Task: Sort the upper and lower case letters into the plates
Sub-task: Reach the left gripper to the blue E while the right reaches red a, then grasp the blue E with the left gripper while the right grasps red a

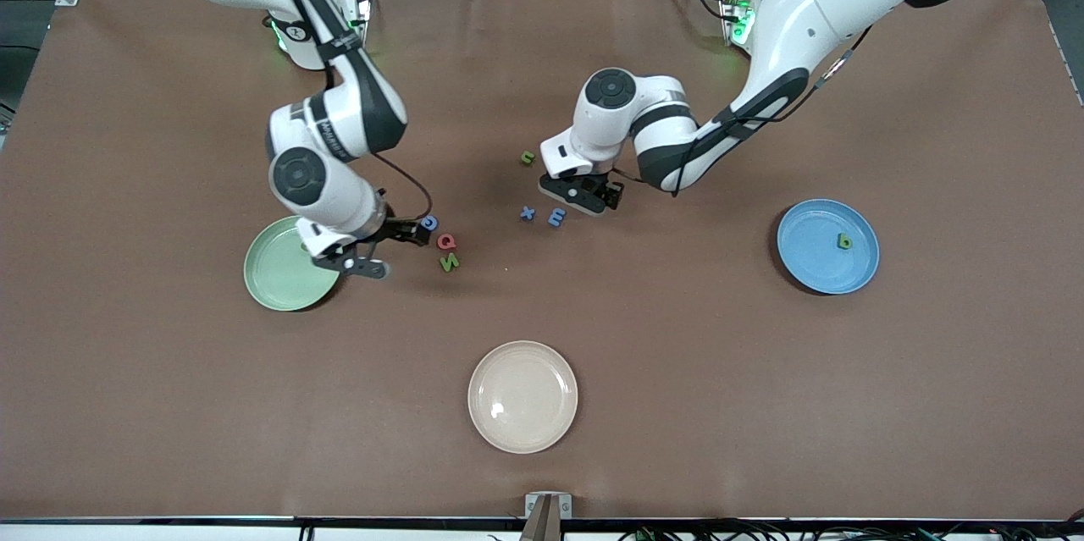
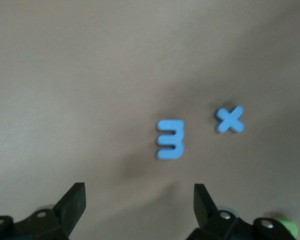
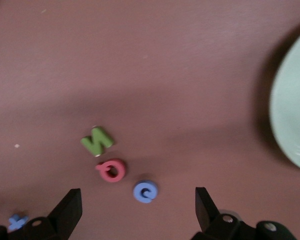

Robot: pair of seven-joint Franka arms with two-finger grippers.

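Front view: cream plate (image 1: 522, 396) nearest the camera. Mint plate (image 1: 284, 265) toward the right arm's end, blue plate (image 1: 827, 245) toward the left arm's end with 1 green letter (image 1: 843, 241) in it. Right gripper (image 1: 385, 250) open beside the mint plate, near green N (image 1: 449, 262), red Q (image 1: 445, 241), blue G (image 1: 430, 223). Left gripper (image 1: 584, 195) open, empty, by blue m (image 1: 555, 218) and blue x (image 1: 528, 213). Green n (image 1: 528, 157) farthest.
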